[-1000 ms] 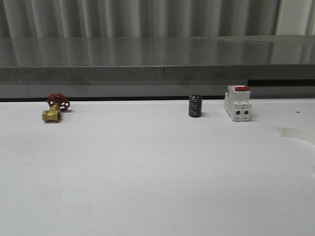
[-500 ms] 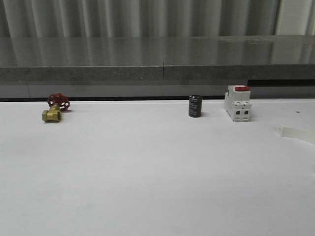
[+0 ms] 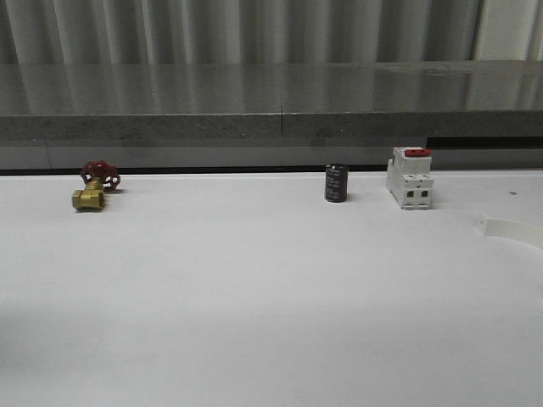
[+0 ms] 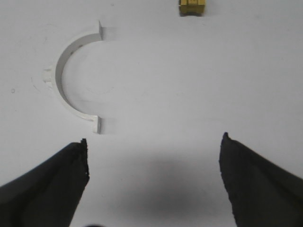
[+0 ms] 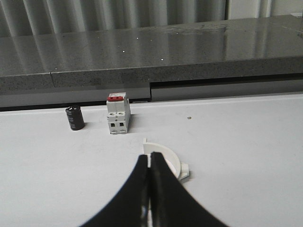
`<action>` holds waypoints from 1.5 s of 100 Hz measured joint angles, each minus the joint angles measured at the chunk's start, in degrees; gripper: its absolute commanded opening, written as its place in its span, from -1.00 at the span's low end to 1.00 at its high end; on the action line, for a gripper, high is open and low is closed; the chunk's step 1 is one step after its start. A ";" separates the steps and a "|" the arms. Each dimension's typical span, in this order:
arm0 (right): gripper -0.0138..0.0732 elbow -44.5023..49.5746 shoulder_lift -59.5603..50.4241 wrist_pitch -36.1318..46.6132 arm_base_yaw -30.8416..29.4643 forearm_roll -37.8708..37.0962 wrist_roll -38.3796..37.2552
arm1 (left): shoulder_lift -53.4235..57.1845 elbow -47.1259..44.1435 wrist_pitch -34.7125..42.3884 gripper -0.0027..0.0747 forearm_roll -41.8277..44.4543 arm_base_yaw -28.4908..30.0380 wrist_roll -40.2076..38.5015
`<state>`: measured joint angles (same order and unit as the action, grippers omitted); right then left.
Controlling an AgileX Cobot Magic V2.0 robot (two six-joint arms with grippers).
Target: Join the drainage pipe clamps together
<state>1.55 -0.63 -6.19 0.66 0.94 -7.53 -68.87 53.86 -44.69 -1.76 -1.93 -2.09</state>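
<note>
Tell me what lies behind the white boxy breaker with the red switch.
Behind the white boxy breaker with the red switch runs a grey speckled ledge with a dark gap beneath it. The strip directly behind the breaker is hidden.

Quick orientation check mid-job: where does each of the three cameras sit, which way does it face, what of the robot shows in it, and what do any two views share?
Front view: looks forward over the white table to the grey ledge; brass valve, black cylinder, breaker, a clamp half at the right edge.
Left wrist view: looks down at the other clamp half; left gripper, fingers spread.
Right wrist view: looks forward, low; right gripper, fingers together above a clamp half.
Shared: front and right wrist views both show cylinder and breaker.
</note>
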 measured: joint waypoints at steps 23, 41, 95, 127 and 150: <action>-0.84 0.00 0.00 0.00 0.00 0.00 0.00 | -14.19 9.45 -0.84 0.51 -4.00 7.40 8.83; -0.84 0.00 0.00 0.00 0.00 0.00 0.00 | -23.87 13.63 -1.22 0.51 -4.62 12.27 12.28; -0.84 0.00 0.00 0.00 0.00 0.00 0.00 | -42.35 22.70 0.00 0.51 -3.92 17.22 16.40; -0.84 0.00 0.00 0.00 0.00 0.00 0.00 | -46.80 24.71 1.50 0.51 -1.85 17.22 16.40; -0.84 0.00 0.00 0.00 0.00 0.00 0.00 | -48.01 24.71 2.35 0.39 -1.84 17.22 16.40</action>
<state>1.55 -0.63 -6.19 0.66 0.94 -7.53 -116.87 78.57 -42.34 -3.59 15.28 14.30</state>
